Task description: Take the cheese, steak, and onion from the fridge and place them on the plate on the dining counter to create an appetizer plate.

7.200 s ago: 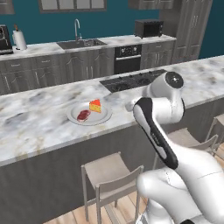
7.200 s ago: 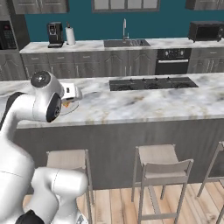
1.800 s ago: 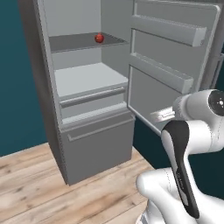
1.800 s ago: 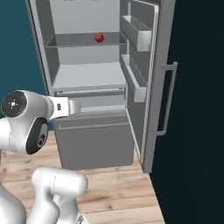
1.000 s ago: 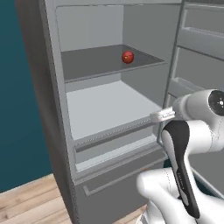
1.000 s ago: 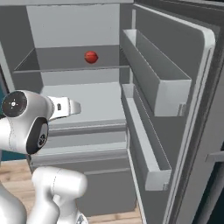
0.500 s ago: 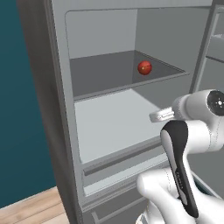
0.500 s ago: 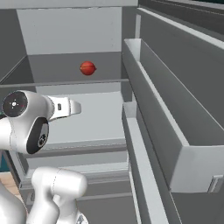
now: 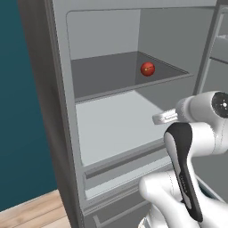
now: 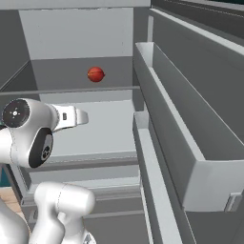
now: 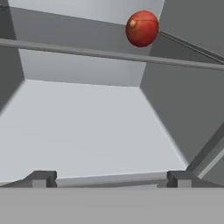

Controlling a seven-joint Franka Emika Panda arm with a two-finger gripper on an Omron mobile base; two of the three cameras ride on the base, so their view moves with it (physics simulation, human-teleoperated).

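Note:
The onion [image 9: 147, 68] [image 10: 96, 74] [image 11: 142, 28], a smooth dark-red ball, rests toward the front right of the upper shelf of the open fridge [image 9: 111, 129] [image 10: 105, 128]. My gripper [image 11: 111, 179] is open, with its fingertips [image 11: 41, 177] spread wide and nothing between them. It points into the fridge at the height of the bare pale shelf below the onion, and is still well short of the onion. The cheese, steak, plate and dining counter are out of view.
The fridge's door stands open on the right, and its long grey shelf bins [image 10: 190, 143] run close beside the arm. The fridge's left wall [image 9: 49, 111] and a teal wall [image 9: 18, 133] are at the left. A drawer front [image 9: 124, 164] lies below the pale shelf.
The base has driven closer to the fridge, so the shelves and onion fill more of both base views. The onion stayed on its shelf. The gripper has stayed open.

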